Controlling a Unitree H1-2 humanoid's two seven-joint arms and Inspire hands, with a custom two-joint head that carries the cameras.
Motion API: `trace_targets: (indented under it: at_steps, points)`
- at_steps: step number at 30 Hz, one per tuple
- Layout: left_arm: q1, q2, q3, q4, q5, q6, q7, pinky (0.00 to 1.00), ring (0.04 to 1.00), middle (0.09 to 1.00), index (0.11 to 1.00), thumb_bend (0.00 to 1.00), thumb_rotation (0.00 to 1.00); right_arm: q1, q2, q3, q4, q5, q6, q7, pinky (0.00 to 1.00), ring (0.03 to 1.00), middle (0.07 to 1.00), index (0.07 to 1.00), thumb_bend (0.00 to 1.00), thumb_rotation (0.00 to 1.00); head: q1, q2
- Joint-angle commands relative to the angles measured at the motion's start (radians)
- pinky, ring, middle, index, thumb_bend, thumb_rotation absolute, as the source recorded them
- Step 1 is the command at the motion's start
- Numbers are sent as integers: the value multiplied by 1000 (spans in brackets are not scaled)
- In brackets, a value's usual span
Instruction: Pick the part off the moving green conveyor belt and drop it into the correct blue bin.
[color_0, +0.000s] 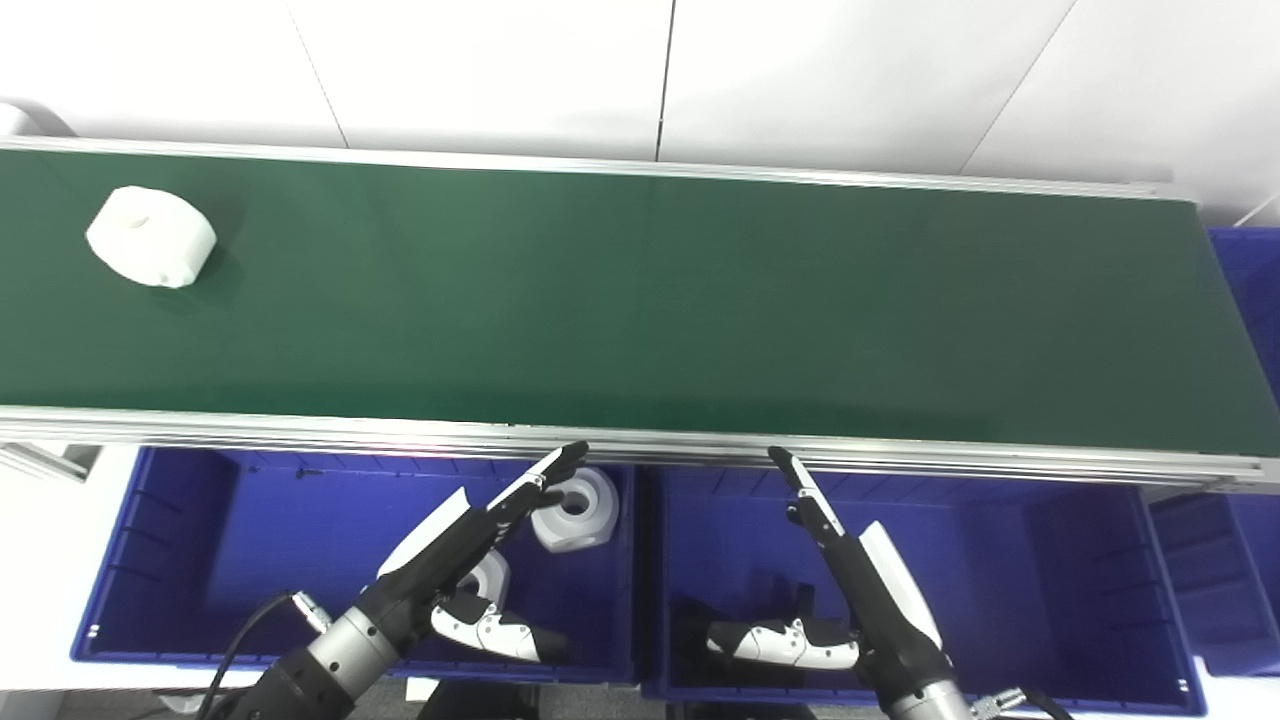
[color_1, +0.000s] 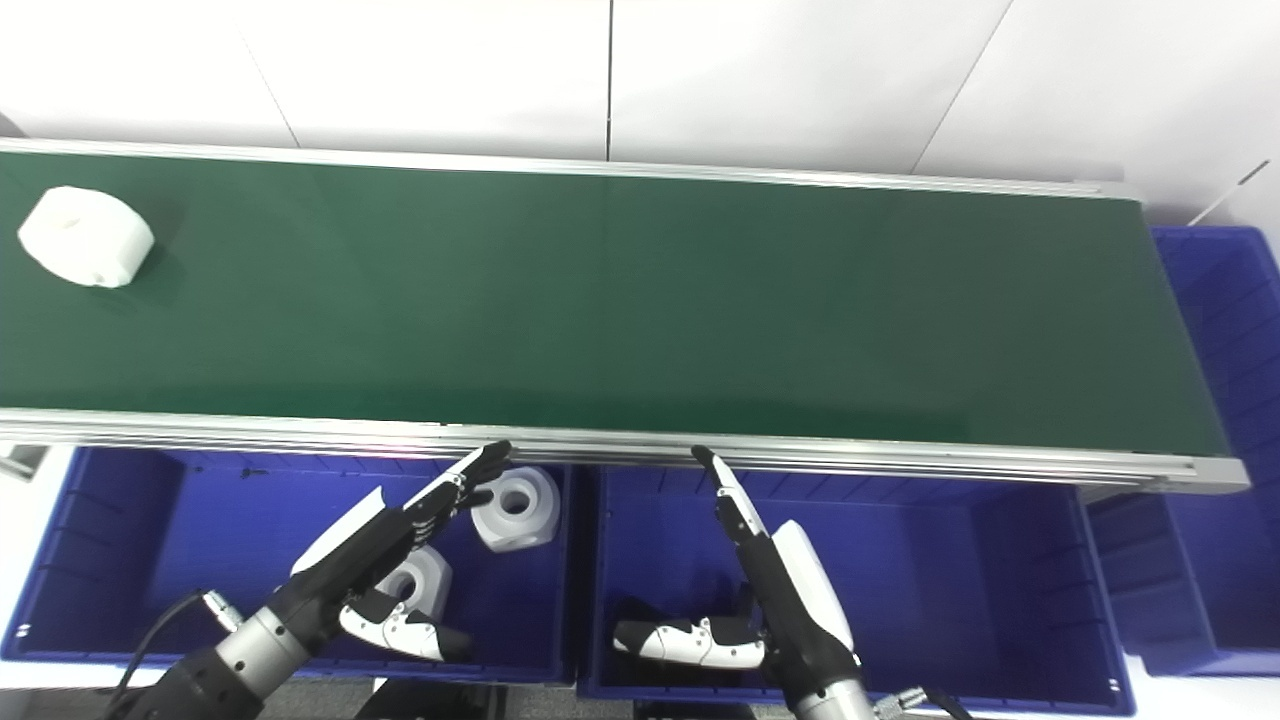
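Part — a white, round plastic piece (color_0: 150, 238) — lay far left on the green conveyor belt (color_0: 640, 310), well apart from both hands; the left hand (color_0: 470, 545) was nearer — both empty, fingers (color_0: 545, 475) spread.

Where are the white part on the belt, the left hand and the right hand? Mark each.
white part (color_0: 150, 238), left eye view, top face.
left hand (color_0: 470, 540), left eye view, back of hand.
right hand (color_1: 775, 570), right eye view, back of hand.
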Motion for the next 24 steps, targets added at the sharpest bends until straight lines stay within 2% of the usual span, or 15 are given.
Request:
trace_targets:
  at_steps: [1,7,11,12,13,14,15,16,17,18,19,20,24]
  points:
    - [5,8,2,-20,3,-25,11,949,1000,1000,1000,930,465,3,-3,4,-9,-5,-69,-20,920,995,1000,1000,984,447,2,-3]
    - [5,5,0,-8,-5,-44,11,946,1000,1000,1000,922,465,5,-6,2,2,5,-87,-16,920,998,1000,1000,983,458,3,-14]
    - [6,4,-2,8,2,-61,12,968,1000,1000,1000,923,473,5,-11,1,23,2,-109,-26,918,998,1000,1000,983,467,10,-41]
    - [7,1,-3,17,6,-72,15,971,1000,1000,1000,923,476,5,-12,1,36,1,-124,-32,917,997,1000,1000,983,471,21,-77]
    - [8,0,-5,23,5,-79,15,974,1000,1000,1000,920,474,6,-13,0,47,2,-139,-36,916,997,1000,1000,982,474,21,-77]
    - [9,-3,-7,33,9,-93,17,982,1000,1000,1000,916,467,8,-13,-1,61,-4,-154,-44,919,998,1000,1000,980,470,45,-112]
    - [9,-4,-8,39,13,-102,19,978,1000,1000,1000,914,466,9,-14,-2,71,-7,-165,-51,908,989,1000,1000,983,476,45,-112]
    - [9,-7,-11,49,19,-113,21,976,1000,1000,1000,912,465,10,-16,-4,84,-5,-176,-56,901,984,1000,1000,985,481,85,-146]
    - [9,-9,-14,58,23,-122,24,974,1000,1000,1000,912,467,12,-19,-5,92,-3,-184,-57,898,984,1000,1000,984,479,92,-152]
    - [9,-13,-16,72,23,-128,26,945,1000,1000,1000,916,467,13,-23,-7,100,4,-190,-56,898,987,1000,1000,983,472,139,-186]
    - [9,-17,-18,82,26,-133,30,924,999,1000,1000,921,466,15,-27,-9,104,10,-193,-55,902,990,1000,1000,982,463,147,-192]
    - [10,-23,-19,93,37,-140,37,904,993,1000,1000,929,470,15,-31,-12,111,19,-200,-54,911,994,1000,1000,979,442,198,-222]
    - [3,-39,-27,133,62,-178,57,895,978,1000,992,925,478,11,-42,-23,142,35,-230,-58,919,999,1000,1000,974,408,282,-274]
